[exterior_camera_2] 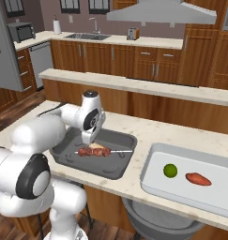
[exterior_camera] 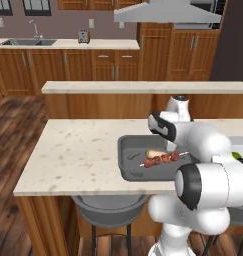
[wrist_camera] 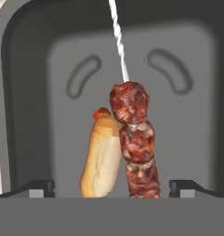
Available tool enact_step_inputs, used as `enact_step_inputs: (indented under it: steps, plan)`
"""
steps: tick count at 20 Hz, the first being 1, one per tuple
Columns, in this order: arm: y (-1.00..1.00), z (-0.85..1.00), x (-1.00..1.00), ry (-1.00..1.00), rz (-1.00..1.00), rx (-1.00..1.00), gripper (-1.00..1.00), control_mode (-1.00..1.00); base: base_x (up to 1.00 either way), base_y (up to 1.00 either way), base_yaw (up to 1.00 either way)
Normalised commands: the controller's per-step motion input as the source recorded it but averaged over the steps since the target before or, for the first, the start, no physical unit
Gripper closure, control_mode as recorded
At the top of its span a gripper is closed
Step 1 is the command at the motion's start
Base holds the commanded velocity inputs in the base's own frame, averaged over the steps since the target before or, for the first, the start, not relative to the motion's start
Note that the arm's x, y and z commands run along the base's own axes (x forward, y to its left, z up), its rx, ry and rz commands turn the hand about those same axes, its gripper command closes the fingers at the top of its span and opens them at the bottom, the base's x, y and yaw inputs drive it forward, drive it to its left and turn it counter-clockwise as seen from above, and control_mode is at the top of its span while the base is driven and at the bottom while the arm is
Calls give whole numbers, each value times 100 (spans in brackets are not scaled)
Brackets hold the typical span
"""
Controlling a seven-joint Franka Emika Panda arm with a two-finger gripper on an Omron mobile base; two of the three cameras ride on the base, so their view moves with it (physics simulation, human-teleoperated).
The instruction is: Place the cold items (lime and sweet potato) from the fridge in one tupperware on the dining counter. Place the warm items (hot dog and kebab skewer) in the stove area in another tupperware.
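My gripper (wrist_camera: 111, 188) hangs spread wide and empty, low inside the dark tupperware (exterior_camera_2: 64, 154). The kebab skewer (wrist_camera: 134, 145) lies in it, touching the hot dog (wrist_camera: 102, 156). I should lift straight up, nudging neither.

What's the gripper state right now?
Gripper: open, holding nothing; fingertips stand wide on either side of the kebab skewer and hot dog lying in the dark tupperware.

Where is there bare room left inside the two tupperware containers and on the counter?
Dark grey tupperware: crowded mid-floor, where the hot dog in its bun and meat kebab skewer lie; floor near its walls is bare. White tupperware: bare around the green lime and orange sweet potato. Speckled counter: bare.
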Motion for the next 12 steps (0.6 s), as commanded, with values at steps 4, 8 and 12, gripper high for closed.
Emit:
enact_step_inputs:
  steps: [4, 8, 12]
  plan:
    - [0, 48, -46, -4, 0, 0, -100, -100, 0, 0, 0]
    - [0, 31, -81, -20, 0, 0, -100, -100, 0, 0, 0]
    - [0, 28, -73, -19, 0, 0, -100, -100, 0, 0, 0]
